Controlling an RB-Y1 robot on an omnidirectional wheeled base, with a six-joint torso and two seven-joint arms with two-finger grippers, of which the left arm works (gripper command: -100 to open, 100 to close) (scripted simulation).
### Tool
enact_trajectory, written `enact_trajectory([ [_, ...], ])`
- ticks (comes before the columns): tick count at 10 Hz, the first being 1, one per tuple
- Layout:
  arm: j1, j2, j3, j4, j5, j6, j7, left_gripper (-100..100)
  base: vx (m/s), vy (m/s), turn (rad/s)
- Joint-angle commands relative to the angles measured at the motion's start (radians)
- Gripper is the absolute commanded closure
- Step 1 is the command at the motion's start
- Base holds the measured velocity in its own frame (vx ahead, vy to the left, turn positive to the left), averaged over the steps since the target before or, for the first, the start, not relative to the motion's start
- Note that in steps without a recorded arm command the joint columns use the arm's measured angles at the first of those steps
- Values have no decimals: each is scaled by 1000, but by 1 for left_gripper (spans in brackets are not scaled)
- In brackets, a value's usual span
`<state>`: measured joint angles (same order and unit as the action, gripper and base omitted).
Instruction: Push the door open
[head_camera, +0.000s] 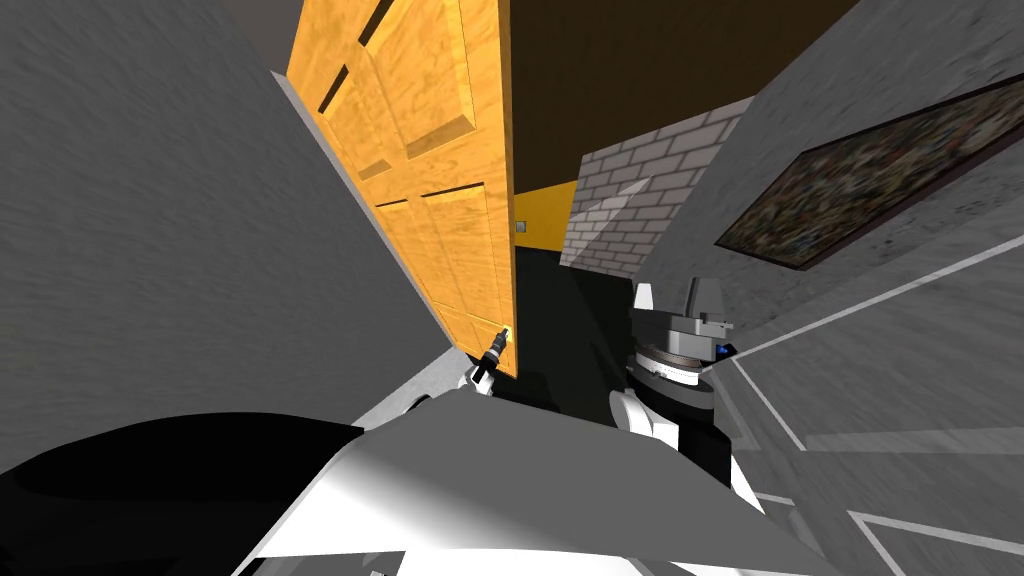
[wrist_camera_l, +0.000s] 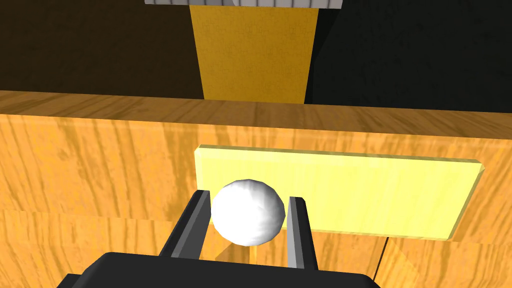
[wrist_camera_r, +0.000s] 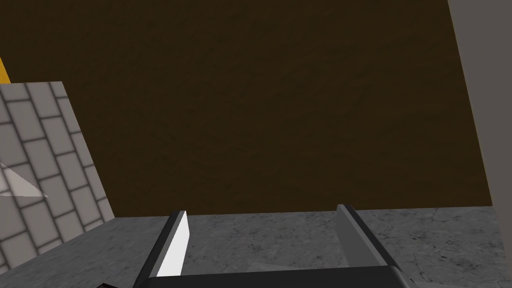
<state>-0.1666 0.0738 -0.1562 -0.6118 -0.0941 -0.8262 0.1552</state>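
An orange panelled wooden door (head_camera: 440, 170) stands ajar, swung away from me, its free edge toward the middle of the head view. My left gripper (head_camera: 497, 348) is at that edge, low on the door. In the left wrist view the door (wrist_camera_l: 100, 165) carries a pale yellow plate (wrist_camera_l: 360, 192) with a white round knob (wrist_camera_l: 248, 218). My left gripper (wrist_camera_l: 248, 225) is shut on the knob, one finger pressed to each side. My right gripper (wrist_camera_r: 260, 235) is open with nothing between its fingers; the right arm (head_camera: 680, 340) is raised to the right of the doorway.
A grey wall (head_camera: 170, 230) runs along my left up to the door's hinge side. A grey wall with a framed picture (head_camera: 880, 170) is on my right. Past the door are a grey brick wall (head_camera: 640, 200), a dark floor (head_camera: 560, 320) and a yellow wall (head_camera: 545, 215).
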Motion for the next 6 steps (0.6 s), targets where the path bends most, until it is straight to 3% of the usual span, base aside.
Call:
enact_trajectory([
  [1, -1, 1, 1, -2, 1, -2, 1, 100, 0, 0, 0],
  [6, 6, 22, 72, 8, 10, -2, 2, 100, 144, -89, -2],
])
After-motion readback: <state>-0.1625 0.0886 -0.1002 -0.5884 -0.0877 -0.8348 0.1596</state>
